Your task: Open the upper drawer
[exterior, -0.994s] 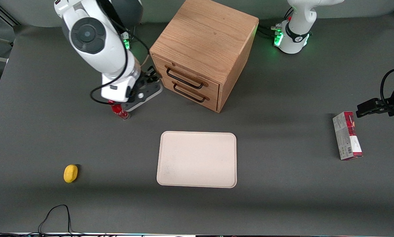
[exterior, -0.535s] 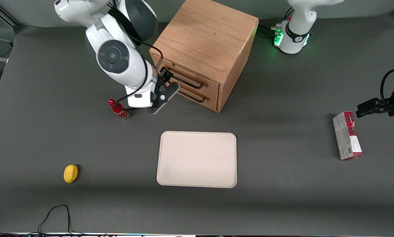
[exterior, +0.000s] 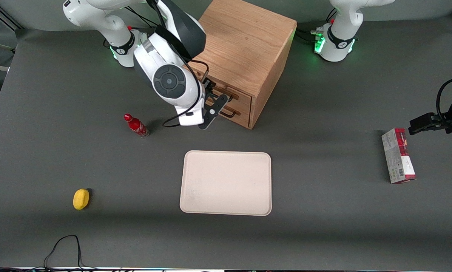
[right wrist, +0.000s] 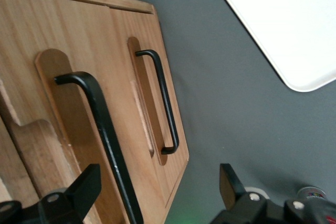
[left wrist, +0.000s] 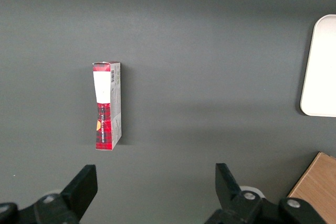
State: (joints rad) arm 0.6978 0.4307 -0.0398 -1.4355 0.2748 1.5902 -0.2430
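The upper drawer point(exterior: 241, 97) is the higher of two in a light oak cabinet point(exterior: 244, 41) and looks shut. Its long black wire handle point(right wrist: 102, 124) runs close past one finger point(right wrist: 84, 182) of my gripper point(right wrist: 157, 182), inside the wide gap between the fingers. The gripper point(exterior: 210, 88) is open and hovers just in front of the drawer fronts, touching nothing that I can see. My arm hides most of both handles in the front view; only their right ends show. The lower drawer's handle point(right wrist: 160, 98) sits closer to the table.
A cream tray point(exterior: 226, 183) lies nearer to the front camera than the cabinet. A small red bottle point(exterior: 136, 125) stands beside my arm. A yellow object point(exterior: 81, 198) lies toward the working arm's end, a red and grey box point(exterior: 398, 155) toward the parked arm's end.
My gripper has swung away from the red bottle and along the cabinet's front, ending at the drawer handles. The bottle now stands uncovered.
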